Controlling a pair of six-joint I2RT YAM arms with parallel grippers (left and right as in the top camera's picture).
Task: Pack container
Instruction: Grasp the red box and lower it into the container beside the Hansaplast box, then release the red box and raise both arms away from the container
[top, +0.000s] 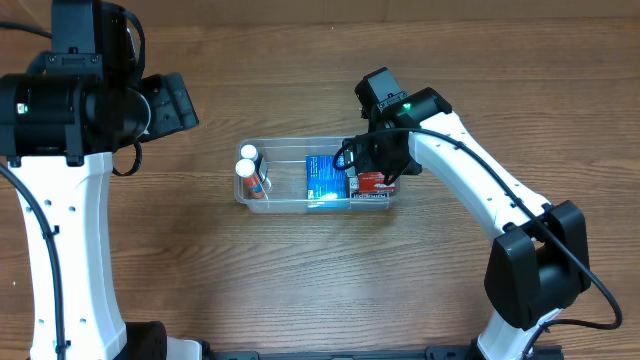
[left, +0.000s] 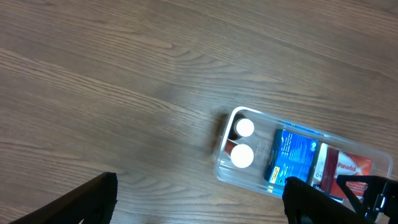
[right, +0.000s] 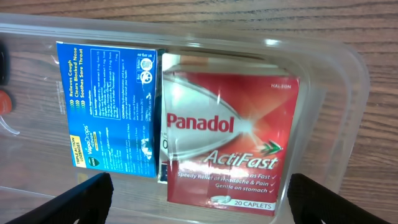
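The clear plastic container (top: 285, 204) sits mid-table. Inside it stand two white-capped bottles (top: 248, 161) at the left end, a blue box (top: 324, 180) in the middle and a red Panadol box (top: 374, 183) at the right end. My right gripper (top: 380, 160) hovers over the container's right end, open and empty, its fingers wide on either side of the red box (right: 231, 144), next to the blue box (right: 109, 108). My left gripper (left: 199, 208) is open and empty, high over bare table left of the container (left: 249, 176).
Wooden tabletop all around the container. The left arm's base and body (top: 70, 110) fill the left side of the overhead view. The right arm (top: 500, 200) reaches in from the lower right.
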